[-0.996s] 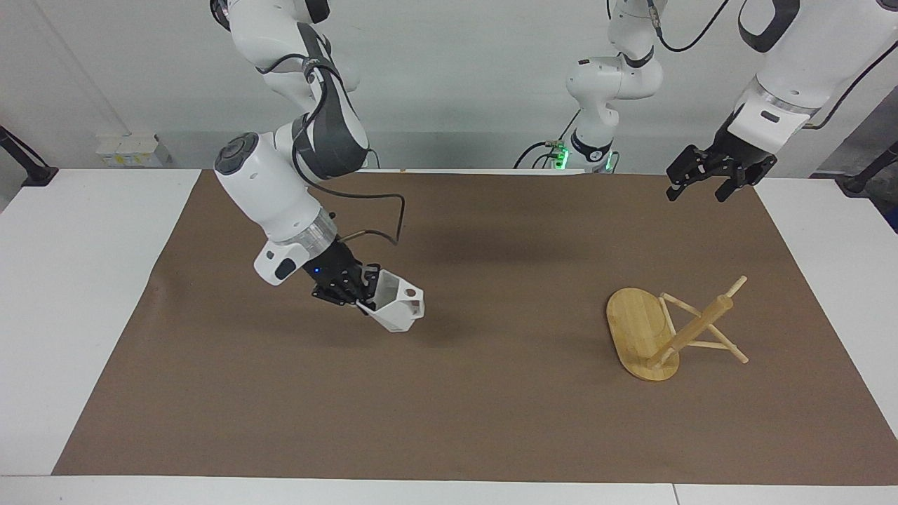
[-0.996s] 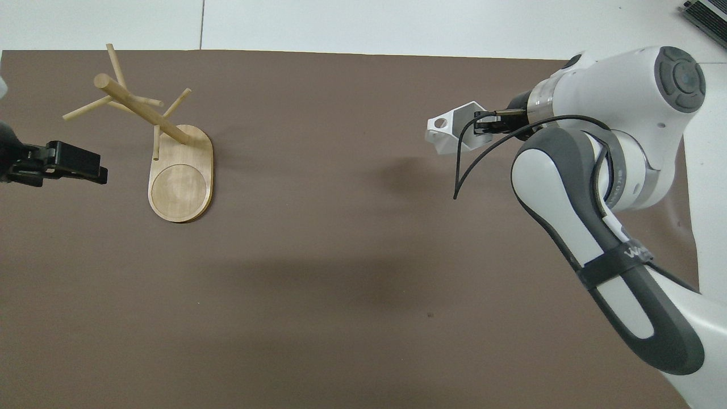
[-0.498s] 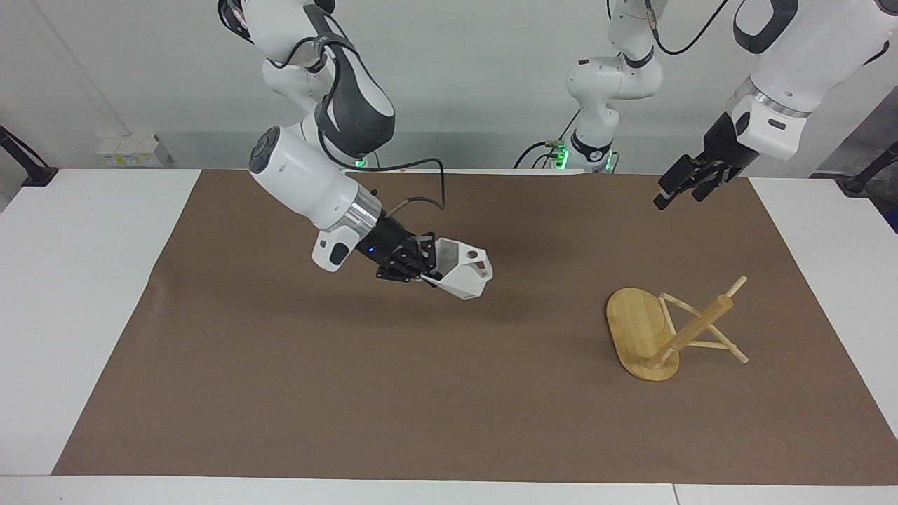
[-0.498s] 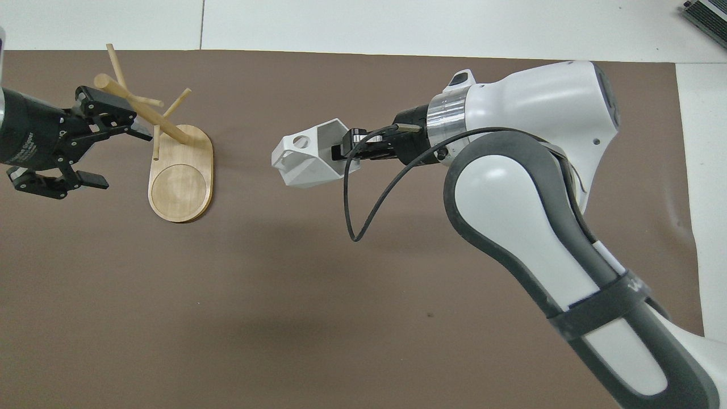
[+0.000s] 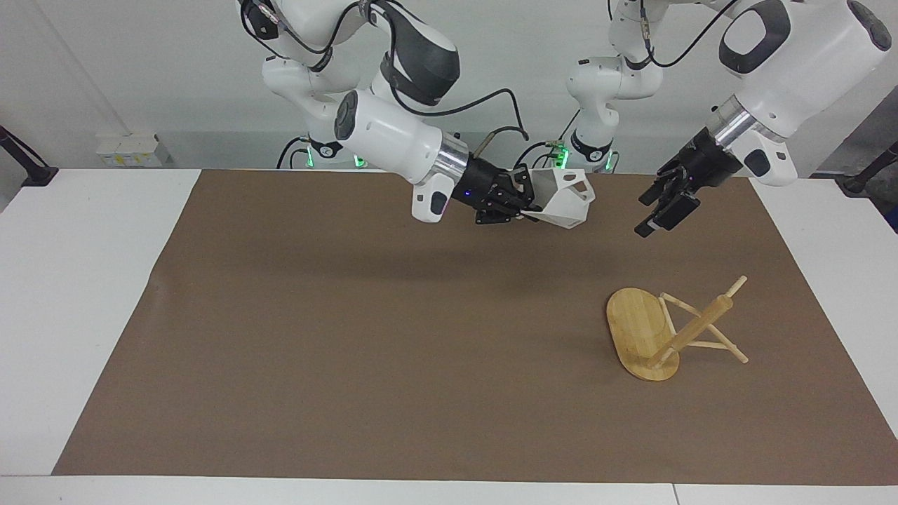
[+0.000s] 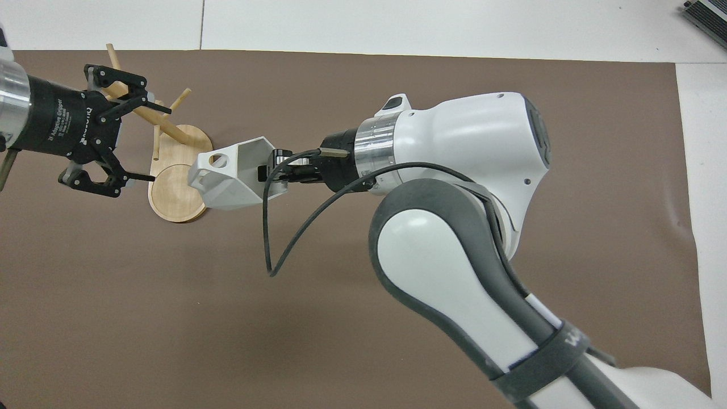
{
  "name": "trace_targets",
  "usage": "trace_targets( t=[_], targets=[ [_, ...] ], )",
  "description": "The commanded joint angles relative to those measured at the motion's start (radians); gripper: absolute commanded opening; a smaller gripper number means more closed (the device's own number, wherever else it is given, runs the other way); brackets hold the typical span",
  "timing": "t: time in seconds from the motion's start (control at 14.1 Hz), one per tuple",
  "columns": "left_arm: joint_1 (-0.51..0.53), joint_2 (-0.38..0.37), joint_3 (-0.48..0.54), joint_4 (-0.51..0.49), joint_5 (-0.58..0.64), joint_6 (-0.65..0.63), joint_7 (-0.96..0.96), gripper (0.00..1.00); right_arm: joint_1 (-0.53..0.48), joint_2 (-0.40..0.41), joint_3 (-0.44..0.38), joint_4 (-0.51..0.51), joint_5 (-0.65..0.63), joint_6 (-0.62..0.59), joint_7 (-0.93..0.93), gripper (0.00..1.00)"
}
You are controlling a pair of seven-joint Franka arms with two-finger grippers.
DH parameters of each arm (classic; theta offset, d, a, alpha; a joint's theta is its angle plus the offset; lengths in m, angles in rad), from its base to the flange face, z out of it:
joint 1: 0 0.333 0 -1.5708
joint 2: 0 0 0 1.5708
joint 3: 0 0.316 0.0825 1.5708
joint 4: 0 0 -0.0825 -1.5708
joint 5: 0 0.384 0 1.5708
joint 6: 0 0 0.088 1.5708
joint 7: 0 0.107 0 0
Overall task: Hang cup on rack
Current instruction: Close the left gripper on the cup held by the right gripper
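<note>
My right gripper [image 5: 525,201] is shut on the rim of the white faceted cup [image 5: 563,199] and holds it high over the mat, tipped on its side, with the holed handle pointing toward the left arm's end. In the overhead view the cup [image 6: 227,183] covers part of the rack's base, with the right gripper [image 6: 271,173] beside it. The bamboo rack [image 5: 668,328] stands on its oval base on the mat at the left arm's end; it also shows in the overhead view [image 6: 176,170]. My left gripper [image 5: 658,209] is open and empty in the air beside the cup, over the rack's pegs in the overhead view [image 6: 133,139].
A brown mat [image 5: 351,337] covers most of the white table [image 5: 77,280]. A black cable [image 6: 284,244] loops down from my right wrist.
My right arm has lifted the cup and carried it toward the left arm's end of the table. My left gripper has moved toward the cup and rack.
</note>
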Motion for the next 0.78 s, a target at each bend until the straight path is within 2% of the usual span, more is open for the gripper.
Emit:
trace_targets(
  t=[0.0,0.36,0.71],
  targets=[
    [-0.002,0.006,-0.005,0.0,-0.048,0.006,-0.187,1.0,0.02,0.012,0.004,0.019,0.022,0.028,0.032,0.0],
    [0.013,-0.013,-0.002,-0.032,-0.06,-0.08,-0.371,1.0,0.017,0.014,0.004,0.016,0.022,0.023,0.032,0.0],
    [0.001,-0.065,-0.002,-0.132,-0.108,-0.095,-0.422,1.0,0.014,0.014,0.004,0.014,0.022,0.02,0.033,0.0]
  ],
)
